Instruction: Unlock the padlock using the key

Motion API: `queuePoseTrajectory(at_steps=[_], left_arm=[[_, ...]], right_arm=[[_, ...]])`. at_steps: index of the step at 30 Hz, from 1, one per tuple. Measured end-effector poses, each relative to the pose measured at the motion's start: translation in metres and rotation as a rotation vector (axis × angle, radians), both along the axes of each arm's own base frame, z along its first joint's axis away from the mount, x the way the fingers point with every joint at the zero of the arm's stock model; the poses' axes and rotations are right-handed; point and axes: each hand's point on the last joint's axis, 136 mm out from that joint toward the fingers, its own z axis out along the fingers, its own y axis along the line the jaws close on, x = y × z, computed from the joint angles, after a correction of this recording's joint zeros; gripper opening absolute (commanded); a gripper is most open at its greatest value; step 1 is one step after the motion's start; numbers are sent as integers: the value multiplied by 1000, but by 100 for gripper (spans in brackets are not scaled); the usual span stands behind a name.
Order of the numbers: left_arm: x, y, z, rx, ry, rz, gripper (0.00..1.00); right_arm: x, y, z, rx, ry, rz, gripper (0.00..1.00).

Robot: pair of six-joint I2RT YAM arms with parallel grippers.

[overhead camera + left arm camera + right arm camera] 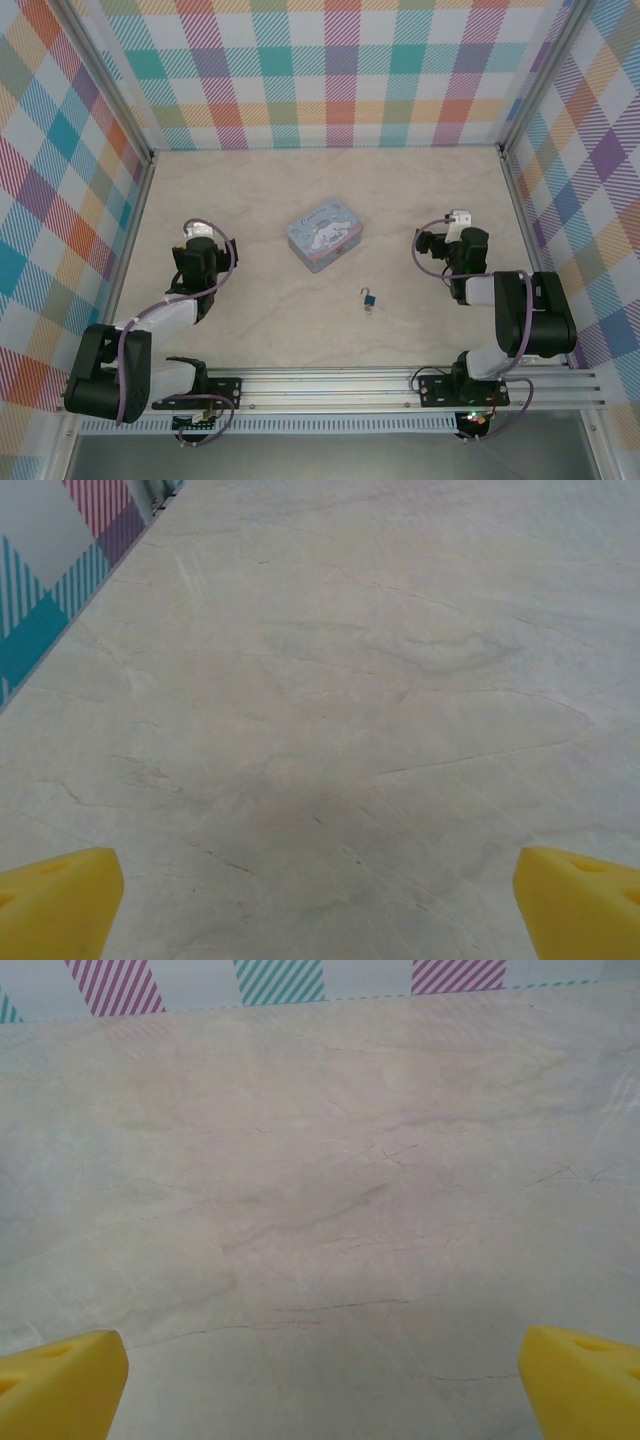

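Observation:
The padlock (369, 298), tiny with a blue body and a thin silver shackle, lies on the table between the two arms, nearer the front. A small dark bit (372, 309) touches its near end; it is too small to tell whether this is the key. My left gripper (201, 238) hangs over the left part of the table, far from the padlock. Its yellow fingertips (60, 900) stand wide apart over bare tabletop, open and empty. My right gripper (458, 232) is to the right of the padlock, its fingertips (585, 1385) likewise open with nothing between them.
A pale-blue rectangular cartoon tin (325, 234) sits at the table's middle, just behind the padlock. Checked walls (330, 70) close in the back and both sides. An aluminium rail (400, 385) runs along the front edge at the arm bases.

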Motion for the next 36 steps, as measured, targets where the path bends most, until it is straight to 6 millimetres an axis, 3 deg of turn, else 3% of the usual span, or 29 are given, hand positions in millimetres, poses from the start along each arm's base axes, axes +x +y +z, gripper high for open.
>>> queuePoseTrajectory(at_steps=[8, 21, 31, 36], left_arm=[[10, -19, -13, -4, -11, -125, 100], [9, -28, -5, -82, -120, -211, 100], [20, -42, -42, -115, -58, -269, 100], [48, -33, -23, -136, -81, -230, 100]], right_arm=[[-1, 2, -1, 9, 4, 7, 100], [-1, 2, -1, 11, 4, 6, 100], [-1, 2, -1, 11, 5, 6, 100], [-1, 2, -1, 11, 5, 6, 100]])
